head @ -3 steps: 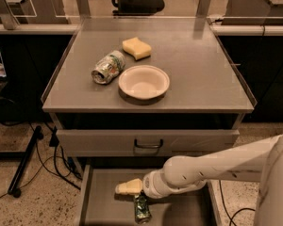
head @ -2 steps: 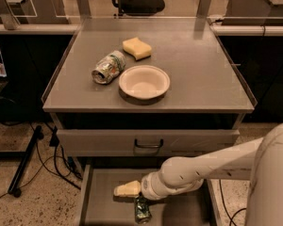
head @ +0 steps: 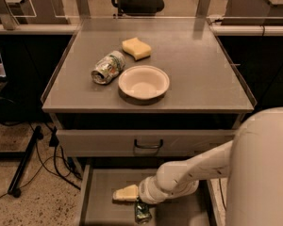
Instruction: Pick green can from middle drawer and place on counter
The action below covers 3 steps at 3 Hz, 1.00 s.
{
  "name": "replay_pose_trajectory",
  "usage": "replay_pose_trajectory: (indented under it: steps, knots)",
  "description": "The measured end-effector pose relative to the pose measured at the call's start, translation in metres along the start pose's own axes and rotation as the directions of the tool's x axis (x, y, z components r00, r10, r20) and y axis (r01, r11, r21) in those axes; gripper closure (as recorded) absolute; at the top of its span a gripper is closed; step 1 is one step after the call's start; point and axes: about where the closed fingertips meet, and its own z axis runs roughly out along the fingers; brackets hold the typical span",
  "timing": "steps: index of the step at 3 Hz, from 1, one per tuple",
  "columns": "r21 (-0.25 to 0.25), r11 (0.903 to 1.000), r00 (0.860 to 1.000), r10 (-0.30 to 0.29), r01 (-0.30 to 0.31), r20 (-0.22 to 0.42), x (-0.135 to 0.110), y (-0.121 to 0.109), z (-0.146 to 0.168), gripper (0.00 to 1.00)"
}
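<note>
The green can (head: 142,213) stands in the open middle drawer (head: 101,204) at the bottom of the camera view, near the drawer's front. My gripper (head: 133,197) reaches in from the right, low over the drawer floor. Its pale end is right beside and just above the can, touching or nearly touching it. My white arm (head: 193,173) hides the drawer's right half. The counter (head: 198,65) lies above, broad and grey.
On the counter lie a paler white-and-green can (head: 107,67) on its side, a yellow sponge (head: 136,48) and a white bowl (head: 144,82). A closed drawer front with a black handle (head: 148,145) sits above the open drawer. Cables and a stand foot (head: 23,173) lie on the floor at left.
The gripper stays at the green can, and sits a touch lower in view. My arm's upper part fills more of the right edge.
</note>
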Motion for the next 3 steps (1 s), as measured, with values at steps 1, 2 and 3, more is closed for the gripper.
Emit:
replay_pose_trajectory:
  steps: [1, 2, 3]
  knots:
    - [0.044, 0.9988, 1.0, 0.025, -0.024, -0.014, 0.005, -0.014, 0.019, 0.0]
    - [0.066, 0.9966, 0.998, 0.053, -0.05, -0.03, 0.008, -0.027, 0.033, 0.0]
    - [0.117, 0.9901, 0.996, 0.083, -0.077, -0.041, 0.013, -0.041, 0.047, 0.17]
